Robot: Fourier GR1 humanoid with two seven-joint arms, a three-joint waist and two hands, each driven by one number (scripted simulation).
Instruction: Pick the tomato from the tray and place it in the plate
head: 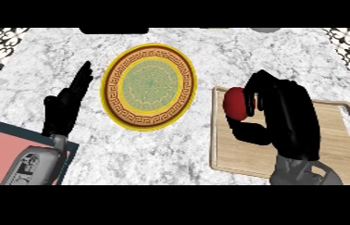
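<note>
the right hand [287, 117] sits at the right of the frame, its grey forearm rising from the lower right edge, fingers and thumb curled round a tomato [236, 103]. the left hand [65, 108] rests open at the left, fingers straight, pointing toward the top.

1. I can read no text, label, brand, number or sign anywhere in my head view.
2. The plate [149, 86] bears only ornament: a key-pattern band and a fine central medallion, with no letters.
3. The small light patch on the left forearm [32, 166] shows dark marks too blurred for me to tell whether they are writing.
</note>
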